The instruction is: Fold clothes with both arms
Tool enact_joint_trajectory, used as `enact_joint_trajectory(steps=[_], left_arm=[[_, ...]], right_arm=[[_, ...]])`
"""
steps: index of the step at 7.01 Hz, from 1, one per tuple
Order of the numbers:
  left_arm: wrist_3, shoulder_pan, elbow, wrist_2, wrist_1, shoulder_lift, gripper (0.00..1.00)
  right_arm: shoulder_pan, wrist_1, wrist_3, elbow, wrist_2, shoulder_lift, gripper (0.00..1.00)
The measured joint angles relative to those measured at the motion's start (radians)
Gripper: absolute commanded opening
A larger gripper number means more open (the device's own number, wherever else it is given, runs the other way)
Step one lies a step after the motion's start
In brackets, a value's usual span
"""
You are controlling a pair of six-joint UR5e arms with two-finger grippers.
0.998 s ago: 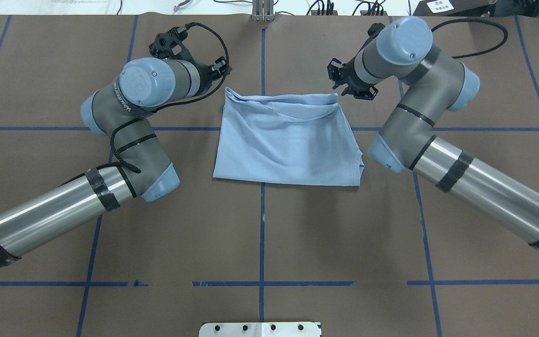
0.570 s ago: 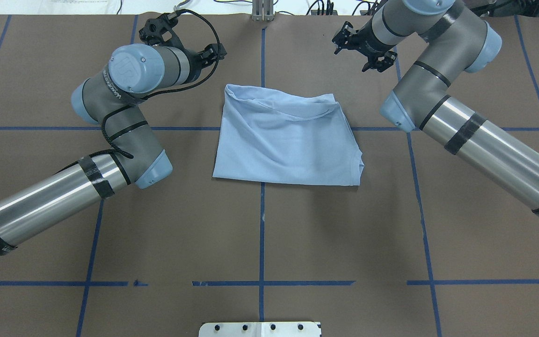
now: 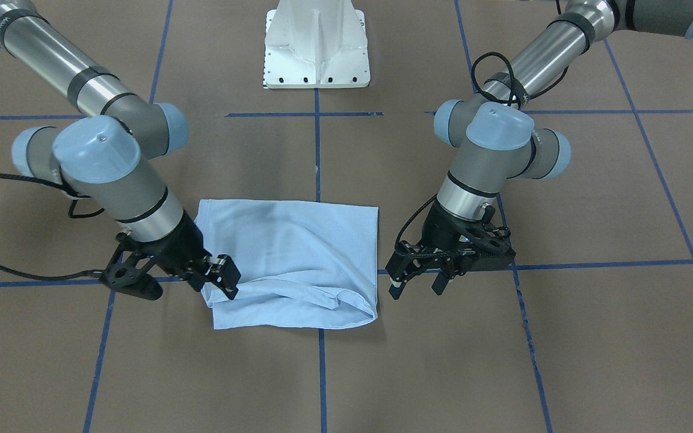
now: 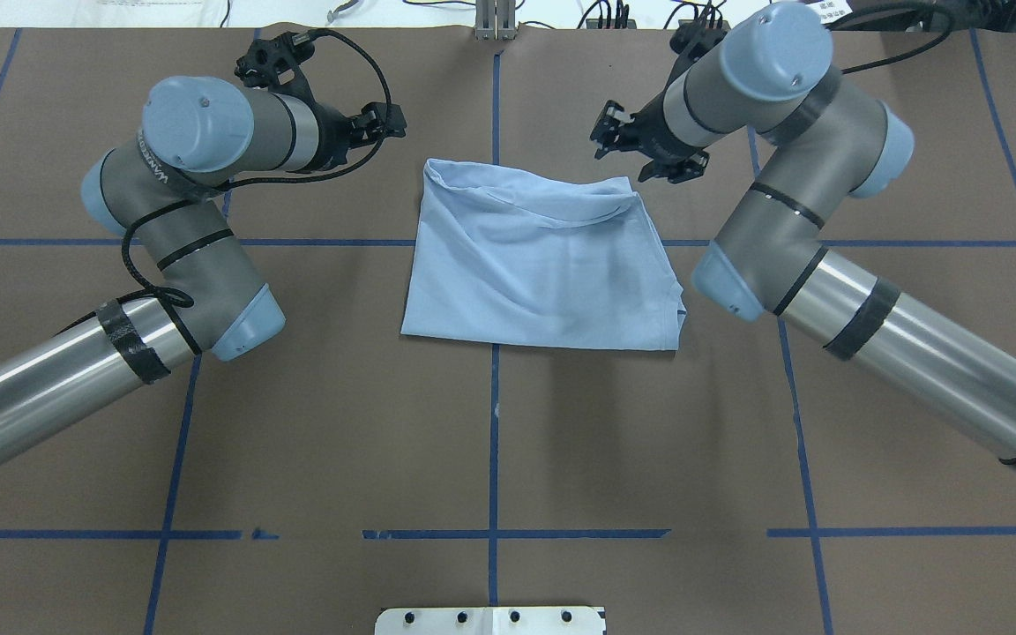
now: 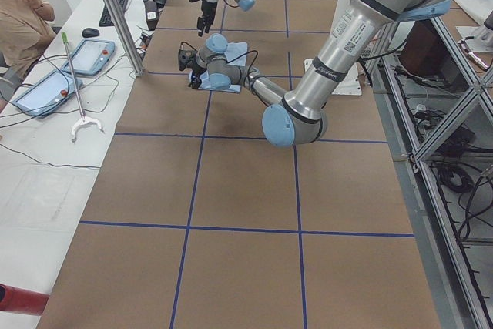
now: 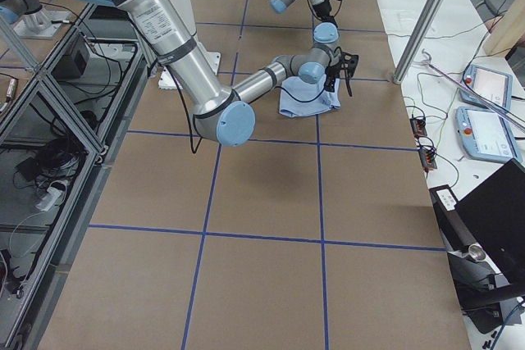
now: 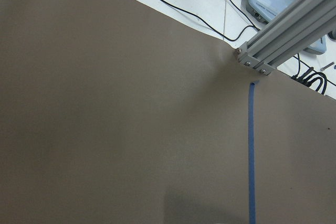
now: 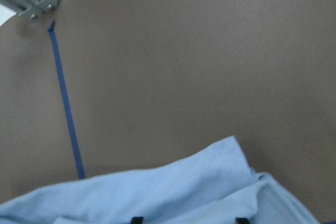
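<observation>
The light blue T-shirt (image 4: 543, 256) lies folded into a rough square at the table's middle, and it also shows in the front view (image 3: 292, 258). My right gripper (image 4: 645, 159) hovers open at the shirt's far right corner (image 3: 220, 279). In the right wrist view, two black fingertips (image 8: 136, 220) stand apart just above the cloth (image 8: 184, 192), holding nothing. My left gripper (image 4: 380, 123) is open beside the far left corner, a short gap from the cloth (image 3: 415, 288). The left wrist view shows brown table with a blue tape line and the post at the edge, but no cloth.
Brown paper with blue tape lines (image 4: 494, 441) covers the table. The white pedestal base (image 3: 316, 48) stands at the robot's side. An aluminium post (image 7: 283, 40) rises at the far edge. A person (image 5: 23, 21) sits at a side desk with tablets.
The right gripper rose away from the shirt, then came back near its far right corner. The left arm drew back to the left. The shirt has not moved.
</observation>
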Motion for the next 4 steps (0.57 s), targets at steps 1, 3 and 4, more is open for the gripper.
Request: enact_joint_trajectory(steps=[1, 3, 4], left_arm=[[0.002, -0.001, -0.007, -0.001, -0.003, 0.011, 1.00], [0.004, -0.001, -0.015, -0.002, -0.010, 0.025, 1.00], [0.004, -0.002, -0.015, -0.002, -0.012, 0.026, 1.00]], right_arm=[[-0.058, -0.002, 0.001, 0.008, -0.043, 0.017, 0.00], [-0.135, -0.001, -0.007, -0.011, -0.127, 0.051, 0.00], [-0.153, 0.003, -0.018, -0.049, -0.163, 0.074, 0.00]])
